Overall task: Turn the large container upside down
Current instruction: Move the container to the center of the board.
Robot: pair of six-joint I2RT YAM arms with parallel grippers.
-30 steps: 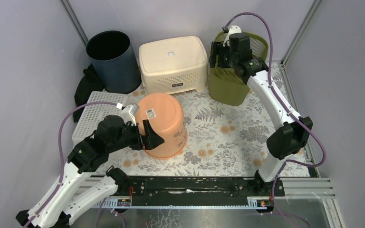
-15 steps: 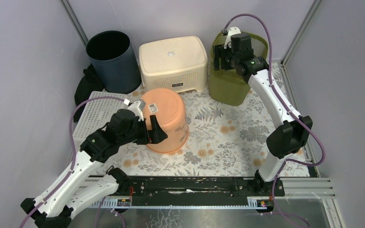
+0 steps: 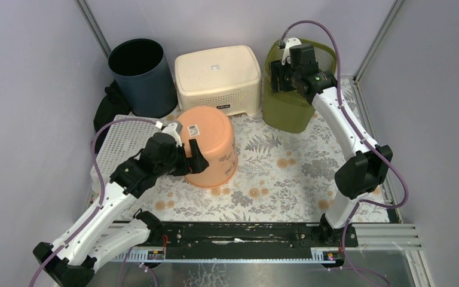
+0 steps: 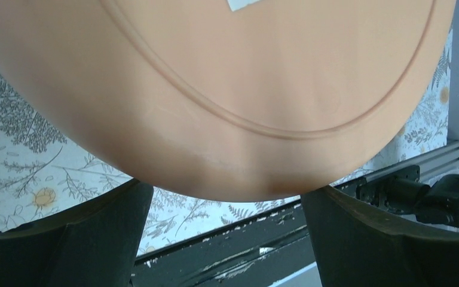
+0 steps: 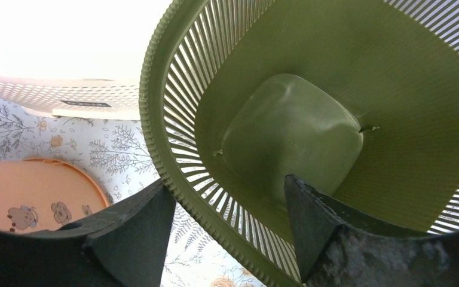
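Observation:
An orange bucket (image 3: 210, 149) stands bottom up on the floral mat; a label is on its base. My left gripper (image 3: 192, 160) is open at its near-left side. In the left wrist view the bucket (image 4: 227, 89) fills the top, and its lower edge sits between the spread fingers of my left gripper (image 4: 224, 191). A green slatted basket (image 3: 287, 110) stands upright at the back right. My right gripper (image 3: 278, 75) is open over its left rim. In the right wrist view my right gripper (image 5: 227, 191) straddles the basket's rim (image 5: 173, 179), one finger outside and one inside.
A cream basket (image 3: 217, 79) lies bottom up at the back centre. A dark round bin (image 3: 142, 76) stands upright at the back left, with black cloth (image 3: 109, 107) beside it. A white perforated tray (image 3: 118, 143) lies at the left. A black rail (image 3: 245, 233) runs along the near edge.
My left arm has pushed farther in and the orange bucket has shifted back. My right gripper has moved slightly right over the green basket's rim.

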